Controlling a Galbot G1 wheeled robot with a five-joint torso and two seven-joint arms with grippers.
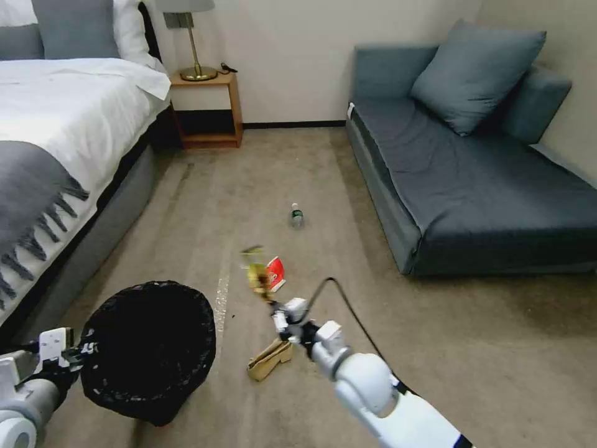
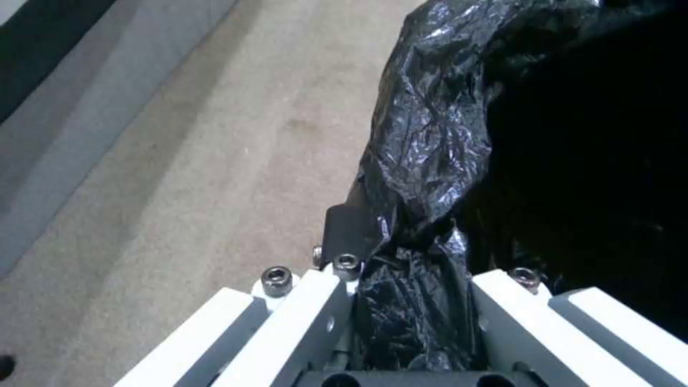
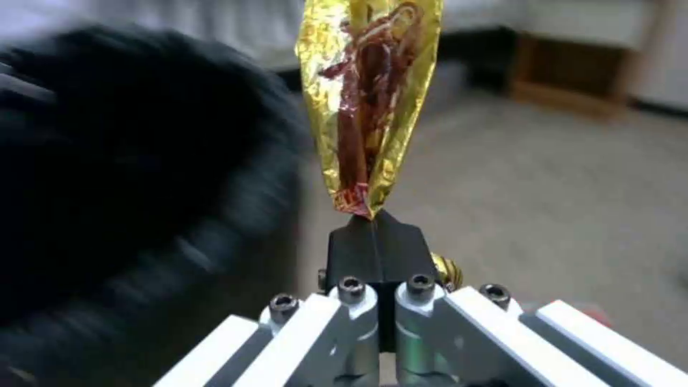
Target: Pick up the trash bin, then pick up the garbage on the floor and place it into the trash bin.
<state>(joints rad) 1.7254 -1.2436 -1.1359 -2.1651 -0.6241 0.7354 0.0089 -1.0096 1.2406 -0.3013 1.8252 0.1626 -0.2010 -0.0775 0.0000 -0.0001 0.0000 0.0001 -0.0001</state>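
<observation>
The trash bin (image 1: pixel 149 348), lined with a crinkly black bag, hangs low at my left, and my left gripper (image 1: pixel 78 358) is shut on its rim. In the left wrist view the gripper (image 2: pixel 401 252) pinches the bag-covered rim (image 2: pixel 430 140). My right gripper (image 1: pixel 272 300) is shut on a gold-brown snack wrapper (image 1: pixel 255 270) and holds it above the floor, right of the bin. The right wrist view shows the wrapper (image 3: pixel 365 107) standing up from the shut gripper (image 3: pixel 374 226), with the bin (image 3: pixel 129 177) beside it. On the carpet lie a red-and-white wrapper (image 1: pixel 275 274), a tan paper bag (image 1: pixel 270 359) and a small bottle (image 1: pixel 297 216).
A bed (image 1: pixel 68 124) with a grey throw runs along the left. A blue-grey sofa (image 1: pixel 472 180) fills the right. A wooden nightstand (image 1: pixel 208 109) with a lamp stands at the far wall. Open carpet (image 1: pixel 485 348) lies between bed and sofa.
</observation>
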